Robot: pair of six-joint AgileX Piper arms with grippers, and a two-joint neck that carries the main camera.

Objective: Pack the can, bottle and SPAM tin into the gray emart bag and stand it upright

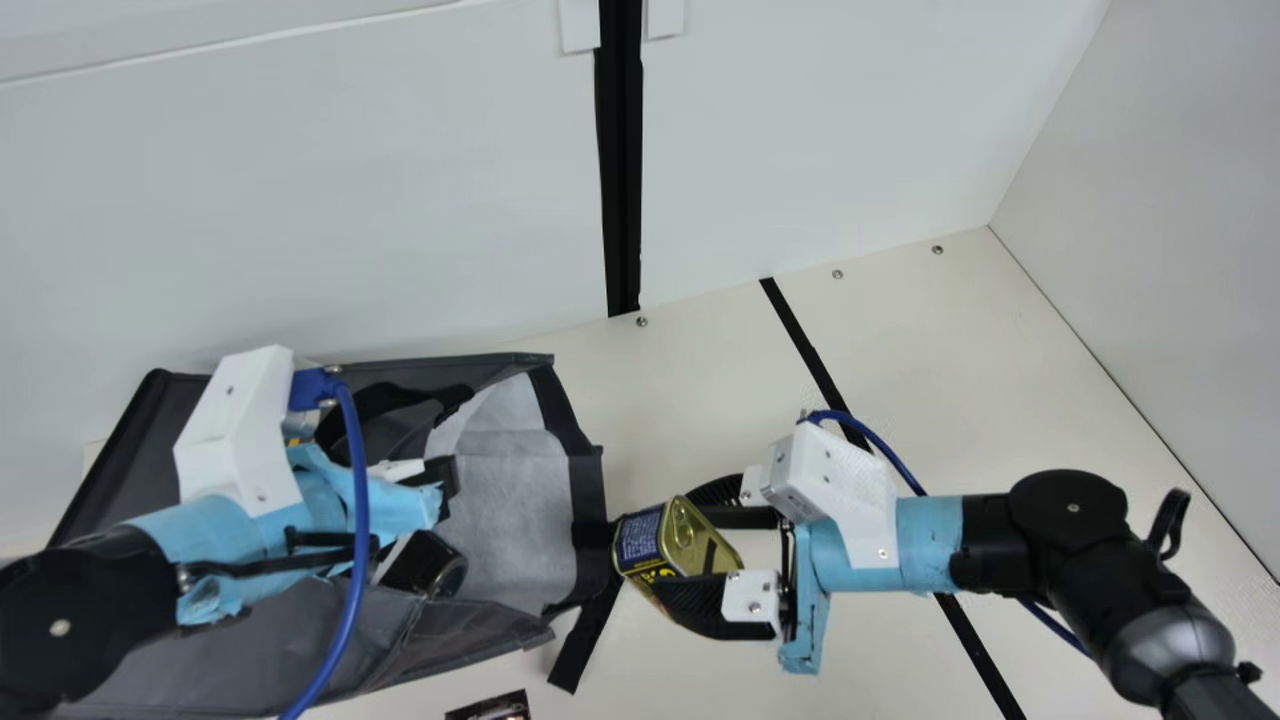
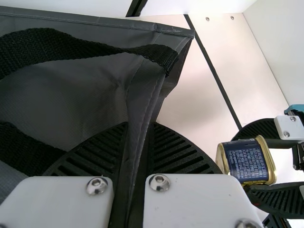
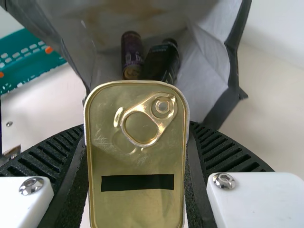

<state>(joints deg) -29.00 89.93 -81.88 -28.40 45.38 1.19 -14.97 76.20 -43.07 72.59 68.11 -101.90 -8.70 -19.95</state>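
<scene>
SPAM tin (image 1: 655, 545) | gold lid (image 3: 137, 206), ring-pull (image 3: 152, 113), blk strip (image 3: 137, 183) | navy lbl (image 2: 248, 162)

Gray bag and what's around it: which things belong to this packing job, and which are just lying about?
Part of the job:
gray bag
SPAM tin
can
bottle

Just lying about:
teal perforated piece
small dark item, partly cut off

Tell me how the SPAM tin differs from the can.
The SPAM tin is boxy with rounded corners; the can is cylindrical. The SPAM tin has a blue label; the can is dark purple. The right gripper holds the SPAM tin outside the bag; the can is inside. Both show a metallic end.
</scene>
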